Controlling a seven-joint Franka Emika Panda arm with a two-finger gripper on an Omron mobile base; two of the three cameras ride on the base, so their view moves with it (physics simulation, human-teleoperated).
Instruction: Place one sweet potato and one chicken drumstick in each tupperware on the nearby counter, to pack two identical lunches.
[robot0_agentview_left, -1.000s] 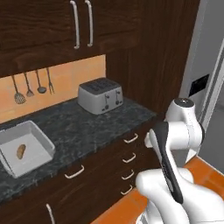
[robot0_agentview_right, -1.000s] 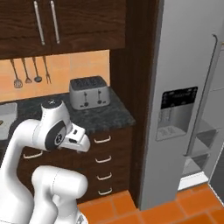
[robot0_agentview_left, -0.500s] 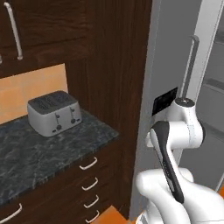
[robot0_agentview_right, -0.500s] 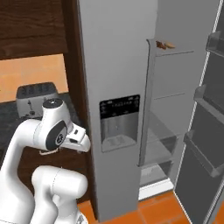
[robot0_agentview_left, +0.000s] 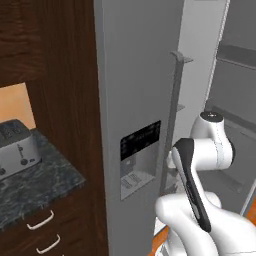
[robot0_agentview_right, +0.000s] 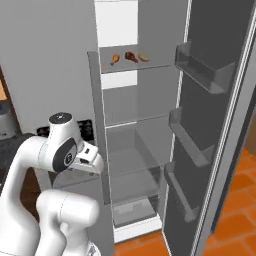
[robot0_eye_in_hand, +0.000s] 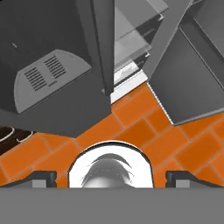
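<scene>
facing a tall grey steel fridge (robot0_agentview_right: 50, 65) with its right-hand door (robot0_agentview_right: 220, 125) swung wide open. high inside the fridge, on the top glass shelf (robot0_agentview_right: 135, 66): a small orange club-shaped chicken drumstick (robot0_agentview_right: 115, 59) toward the left, a darker reddish-brown drumstick piece (robot0_agentview_right: 131, 56) just beside it, and a pale tan oval sweet potato (robot0_agentview_right: 144, 57) just right of that; all three close together in a row, too small to tell whether touching. below that shelf, further clear shelves and a drawer at the fridge's foot. on the closed left fridge door, a dark dispenser panel (robot0_agentview_left: 140, 141) with a recess under it.

left of the fridge, a dark brown wooden cabinet column, then a dark speckled stone worktop (robot0_agentview_left: 35, 187) over brown drawers with silver handles. on that worktop, a grey metal toaster (robot0_agentview_left: 15, 150) at the far left edge of the left base view.

white arm folded up in front of the fridge, elbow high, hand tucked near the closed door. in the hand view, two small dark fingertips (robot0_eye_in_hand: 43, 178) of the tool (robot0_eye_in_hand: 110, 179) set far apart at the bottom corners, spread wide, nothing between them; looking down on orange tiled floor (robot0_eye_in_hand: 144, 131) and the fridge's base beside the open door.
</scene>
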